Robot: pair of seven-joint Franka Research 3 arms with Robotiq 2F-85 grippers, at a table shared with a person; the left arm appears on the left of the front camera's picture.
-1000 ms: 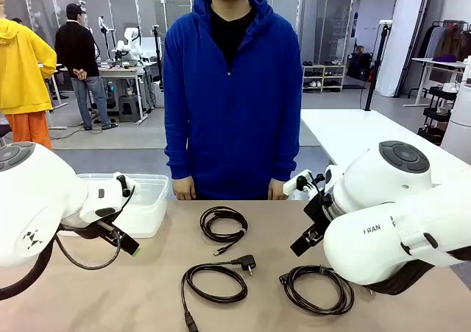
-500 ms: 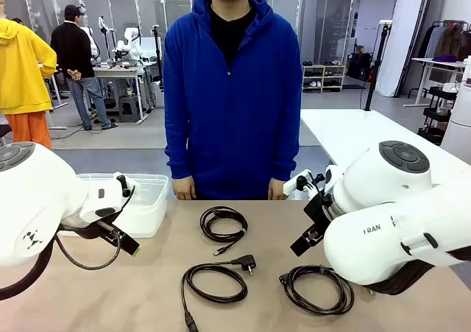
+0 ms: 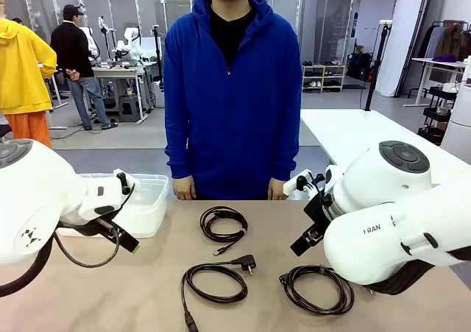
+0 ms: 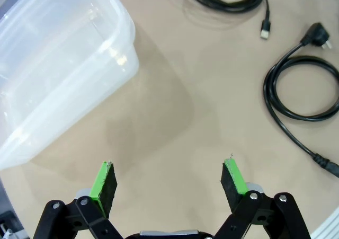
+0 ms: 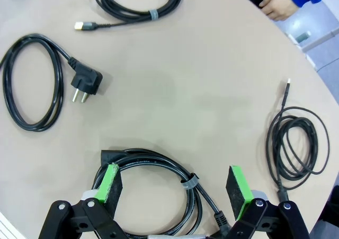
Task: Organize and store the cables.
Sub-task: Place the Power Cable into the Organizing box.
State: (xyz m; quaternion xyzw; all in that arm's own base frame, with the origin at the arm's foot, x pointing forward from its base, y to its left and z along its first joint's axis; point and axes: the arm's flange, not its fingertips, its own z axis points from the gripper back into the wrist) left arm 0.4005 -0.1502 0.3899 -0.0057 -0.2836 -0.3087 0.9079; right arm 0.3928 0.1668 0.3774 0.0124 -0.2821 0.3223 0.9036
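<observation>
Hovering over the bare table (image 4: pixel 175 106), the left tool (image 4: pixel 168 165) stands wide with nothing between its pads; a clear plastic bin (image 4: pixel 63 90) lies ahead to its left, a power cord (image 4: pixel 316 36) ahead to its right. The right tool (image 5: pixel 174 170), equally wide and empty, hangs directly above a tied cable coil (image 5: pixel 186 182), with a USB cable (image 5: pixel 152 14) farther ahead and a thin coil (image 5: pixel 273 143) off to its right.
</observation>
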